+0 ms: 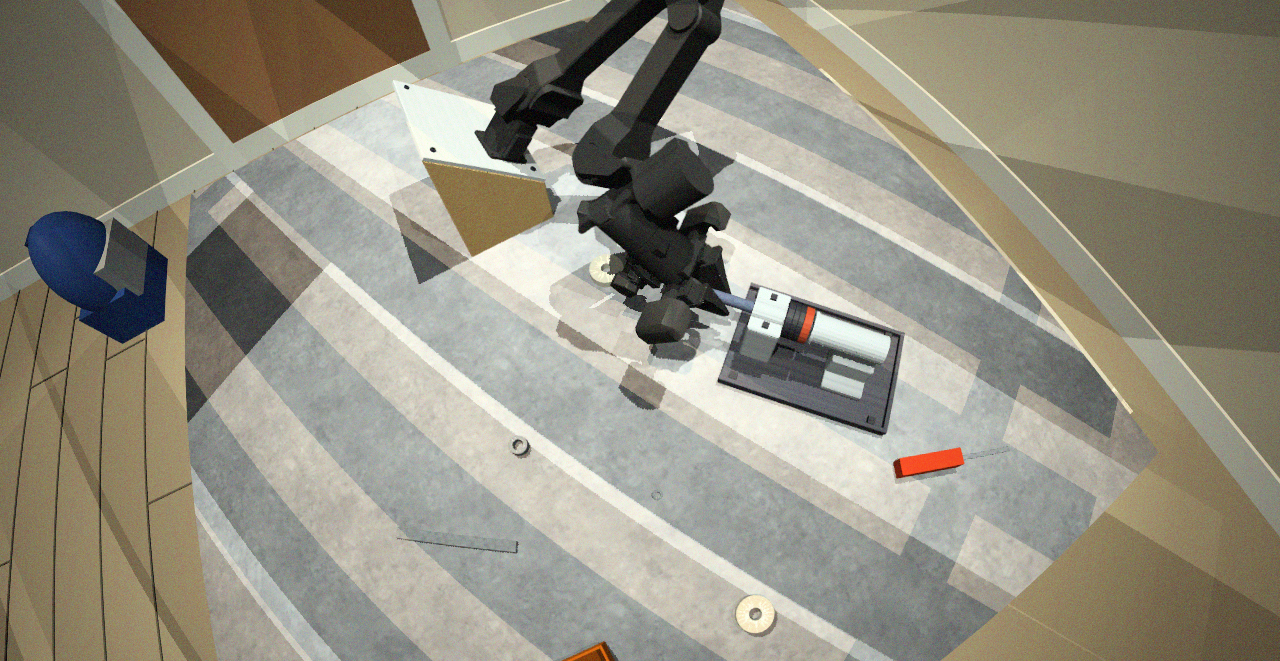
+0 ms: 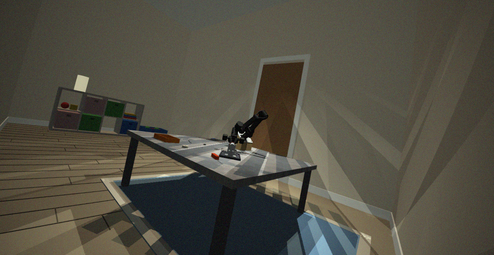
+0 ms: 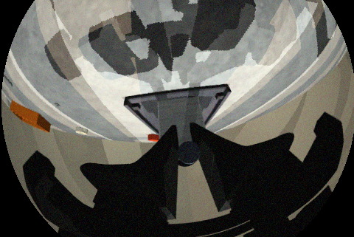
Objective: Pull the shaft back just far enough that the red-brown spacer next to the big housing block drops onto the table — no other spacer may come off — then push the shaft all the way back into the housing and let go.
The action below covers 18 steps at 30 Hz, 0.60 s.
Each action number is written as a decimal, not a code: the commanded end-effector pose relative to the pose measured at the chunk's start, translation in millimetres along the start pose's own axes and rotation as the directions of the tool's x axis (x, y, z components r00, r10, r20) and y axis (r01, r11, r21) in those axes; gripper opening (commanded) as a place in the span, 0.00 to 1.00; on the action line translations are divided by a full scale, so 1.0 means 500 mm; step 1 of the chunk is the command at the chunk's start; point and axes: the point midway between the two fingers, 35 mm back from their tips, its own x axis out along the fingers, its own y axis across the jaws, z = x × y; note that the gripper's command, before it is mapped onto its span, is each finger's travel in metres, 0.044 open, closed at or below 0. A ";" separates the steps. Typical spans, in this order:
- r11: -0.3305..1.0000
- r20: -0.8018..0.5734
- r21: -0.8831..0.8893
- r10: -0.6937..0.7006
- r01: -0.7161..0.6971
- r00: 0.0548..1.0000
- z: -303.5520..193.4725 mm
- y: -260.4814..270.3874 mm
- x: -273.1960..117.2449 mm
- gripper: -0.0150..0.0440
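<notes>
My gripper [image 1: 721, 295] [image 3: 183, 128] is shut on the blue-grey shaft [image 1: 736, 301] [image 3: 188, 153], whose round end shows between the fingers in the wrist view. The shaft runs into a white upright block [image 1: 768, 313] on a dark tray-like base [image 1: 754, 378] [image 3: 177, 90]. Beyond that block, black spacers [image 1: 793, 319] and the red-brown spacer [image 1: 808, 324] sit in line, against the big white housing [image 1: 850, 337]. The red-brown spacer is still up on the line, between the black ones and the housing. The shaft inside them is hidden.
A red block [image 1: 928, 462] [image 2: 215, 156] [image 3: 153, 137] lies beyond the base. An orange tray [image 1: 590, 654] [image 2: 166, 137] [image 3: 29, 116] is farther off. A cream disc [image 1: 755, 613], a grey ring [image 1: 519, 446] and a wooden box [image 1: 492, 209] with a white top stand around the arm.
</notes>
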 end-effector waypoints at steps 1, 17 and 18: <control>1.000 0.001 -0.004 -0.001 0.001 1.000 0.002 0.000 -0.001 0.25; 1.000 0.001 -0.004 -0.001 0.001 1.000 0.004 0.001 -0.004 0.25; 1.000 0.001 -0.004 -0.001 0.001 1.000 0.005 0.001 -0.004 0.25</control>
